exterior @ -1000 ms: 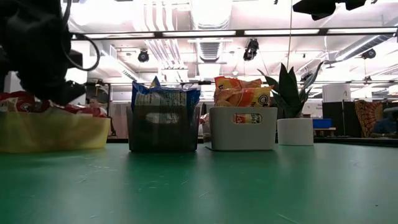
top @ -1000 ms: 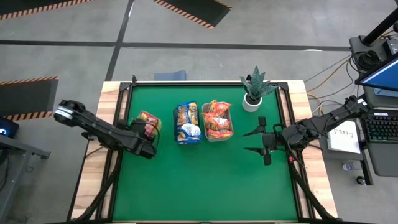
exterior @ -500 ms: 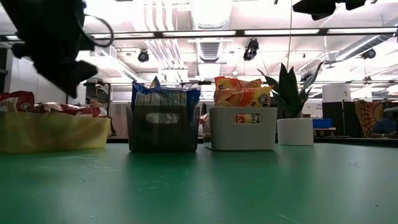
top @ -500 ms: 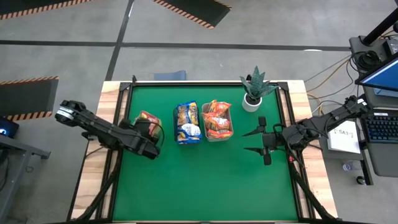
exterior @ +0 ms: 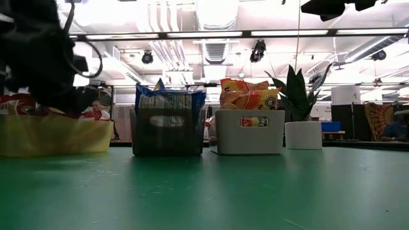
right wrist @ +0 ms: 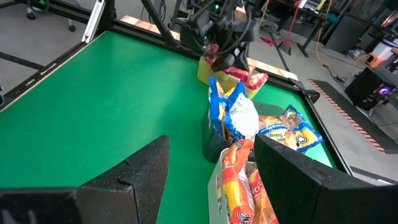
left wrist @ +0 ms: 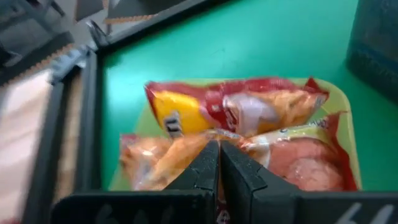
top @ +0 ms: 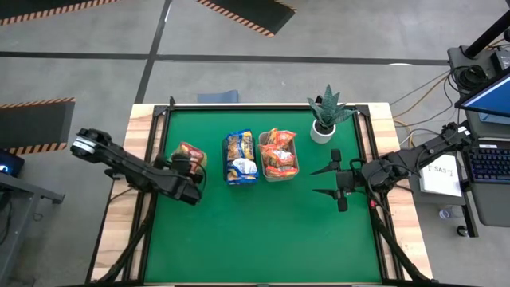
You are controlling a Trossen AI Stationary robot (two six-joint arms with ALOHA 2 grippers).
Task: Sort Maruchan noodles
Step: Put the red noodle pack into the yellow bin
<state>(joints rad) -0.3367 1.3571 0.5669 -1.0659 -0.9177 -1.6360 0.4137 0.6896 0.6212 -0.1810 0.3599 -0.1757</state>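
my left pincer (left wrist: 219, 163): fingers pressed flat together, nothing between them. It's hanging right over the yellow-green bin (top: 180, 153) on the left side of the table, at about 9 o'clock from the table's middle in the high view.

my right pincer (top: 327, 180): jaws partly open, holding nothing. It's parked in the air over bare mat on the right side, roughly 3 o'clock from the middle, well clear of every bin.

red packets (left wrist: 236, 112): these Maruchan noodles are lying flat in the yellow-green bin, several overlapping, directly under my left fingertips. Can't tell if the tips actually touch the wrappers.

blue-and-yellow packets (top: 239, 157): standing on edge in the dark bin (exterior: 167, 131), which sits in the middle of the row, at 3 o'clock from the yellow-green one.

orange packets (top: 279, 153): stuffed in the white bin (exterior: 250, 131), just beside the dark bin at its 3 o'clock, poking up over the rim.

plant (top: 327, 110): little spiky green thing in a white pot, at about 1 o'clock from the white bin, near the far right corner of the green mat (top: 263, 231).

table edge: bare wood strips either side of the mat, with dark frame rails along them.
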